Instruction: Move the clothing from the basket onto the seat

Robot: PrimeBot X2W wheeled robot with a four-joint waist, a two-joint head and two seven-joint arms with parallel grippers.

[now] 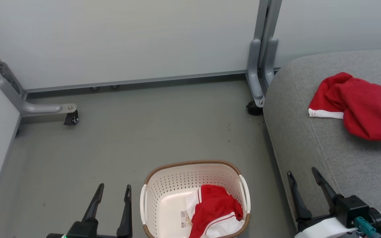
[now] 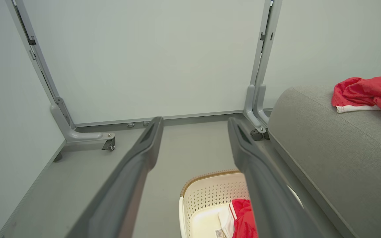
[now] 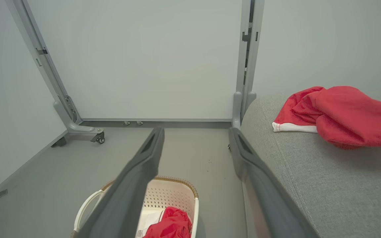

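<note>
Two red garments are counted: the white-hemmed garment [image 1: 359,105] at the upper right of the frame and the striped garment [image 1: 215,210] at the lower centre. There is one basket [image 1: 177,185], with two white handles [image 1: 143,203] and one paper label [image 1: 186,218]. There is one seat [image 1: 326,152]. Two end effectors show, the left end effector [image 1: 115,186] and the right end effector [image 1: 301,171], each with two dark fingers. Two casters [image 1: 72,119] stand on the floor.

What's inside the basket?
A crumpled red and white garment lies in the basket, beside a small paper label on the base. Whatever is under the garment is covered.
</note>
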